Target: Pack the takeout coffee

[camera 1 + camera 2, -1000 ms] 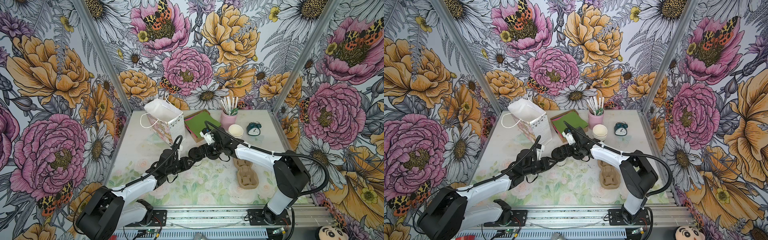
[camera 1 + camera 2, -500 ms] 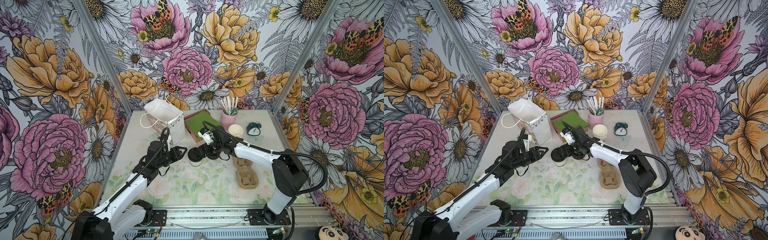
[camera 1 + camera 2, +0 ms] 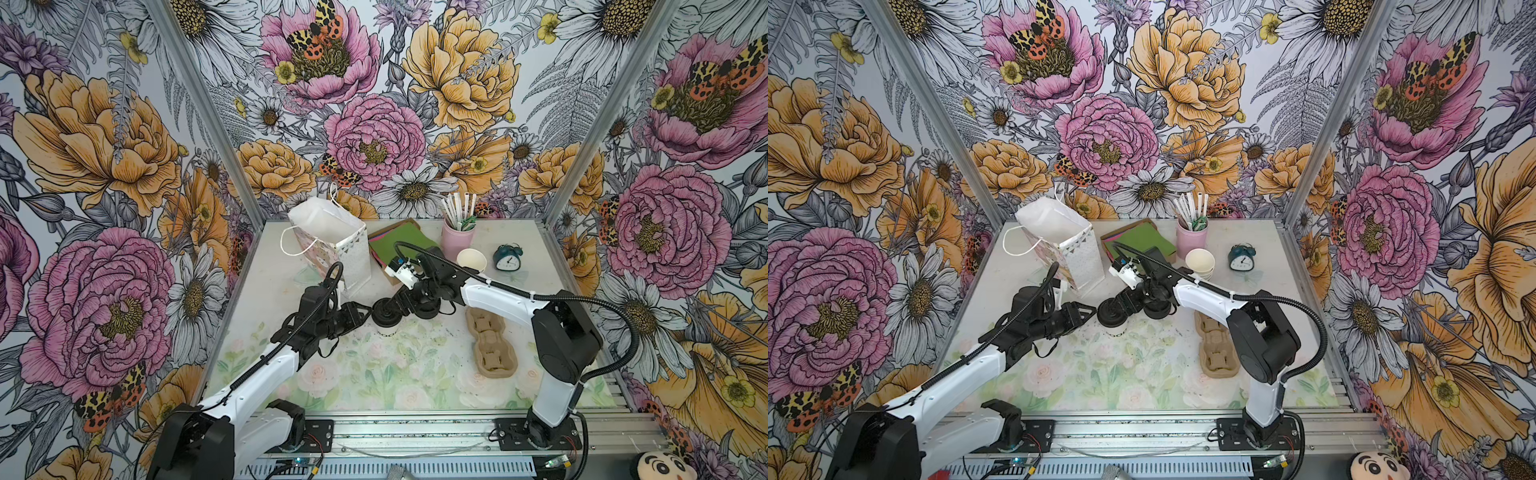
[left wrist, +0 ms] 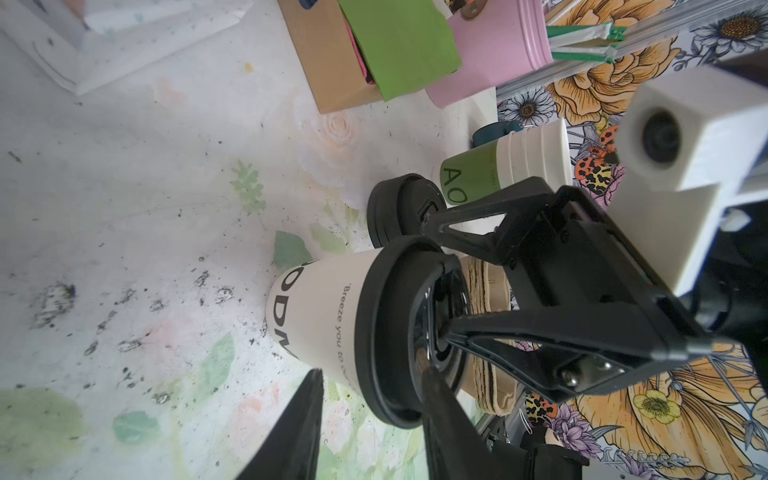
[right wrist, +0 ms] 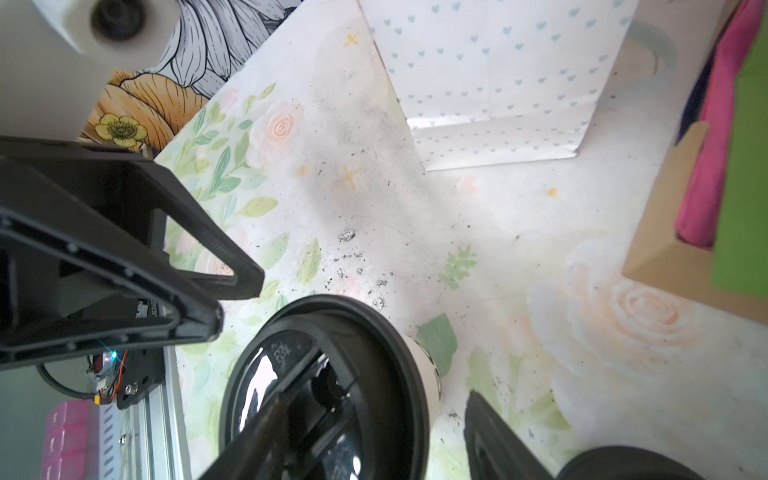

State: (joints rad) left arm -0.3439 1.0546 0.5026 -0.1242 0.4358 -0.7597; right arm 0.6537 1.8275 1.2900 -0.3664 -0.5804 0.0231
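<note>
So the takeout coffee [image 3: 383,320] is standing upright roughly in the middle of the table [image 3: 374,374], black lid on, and both arms are crowding it. In both top views the left gripper [image 3: 366,312] comes at the cup from its 9 o'clock. The right gripper [image 3: 392,305] comes from about 2 o'clock and reaches over the lid. The right jaws are clearly apart. In the left wrist view one of its fingers [image 4: 519,328] lies across the top of the lid, tip pointing into the recess. The other sits outside the rim, over by the squat pile of spare lids [image 4: 390,208], so it's straddling the rim rather than pinching it. The left jaws are apart too, just not as wide. In the right wrist view its fingertips [image 5: 245,282] sit just beside the lid's edge with nothing between them, and I honestly can't tell if they touch it. The open paper bag [image 3: 351,259] stands at the cup's 11 o'clock, near but not touching. The spare lids are just beside the cup at 3 o'clock. The stack of lidless cups [image 3: 471,259] is further off at 2 o'clock, and the cardboard carrier [image 3: 490,345] lies flat at 4 o'clock.
</note>
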